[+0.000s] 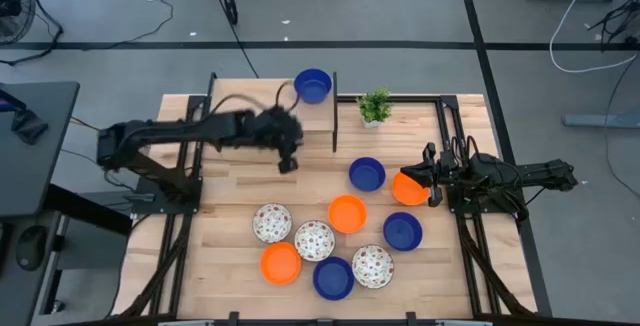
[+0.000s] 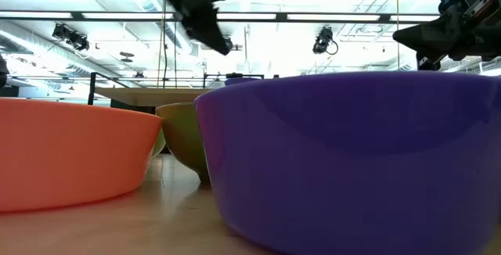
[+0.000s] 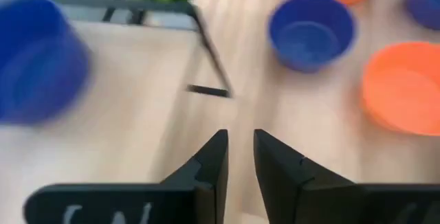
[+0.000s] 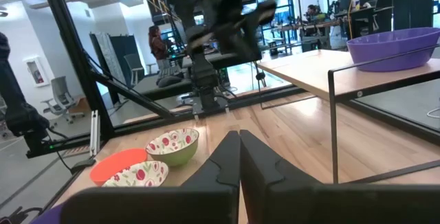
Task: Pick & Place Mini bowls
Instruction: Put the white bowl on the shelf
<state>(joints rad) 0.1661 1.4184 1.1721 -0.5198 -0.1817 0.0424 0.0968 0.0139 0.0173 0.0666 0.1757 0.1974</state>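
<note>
1. The light wooden table carries a raised wooden shelf on a thin black metal frame at its far edge.
2. One solid blue mini bowl sits on that shelf, upright and free of any gripper.
3. The left gripper hangs above bare table just in front of the shelf. Its two dark fingers stand a narrow gap apart with nothing between them.
4. The right gripper rests at the table's right side, fingers pressed together and empty. A solid orange mini bowl lies on the table below its tip, not touching it.
5. A second blue mini bowl stands near the table's middle, with another orange mini bowl in front of it and a third blue mini bowl to the right of that.
6. Toward the front edge lie three white mini bowls with a speckled floral pattern: one on the left, one beside it, one further right.
7. A third orange mini bowl and a fourth blue mini bowl sit nearest the front, between the patterned ones.
8. A small green potted plant stands to the right of the shelf.
</note>
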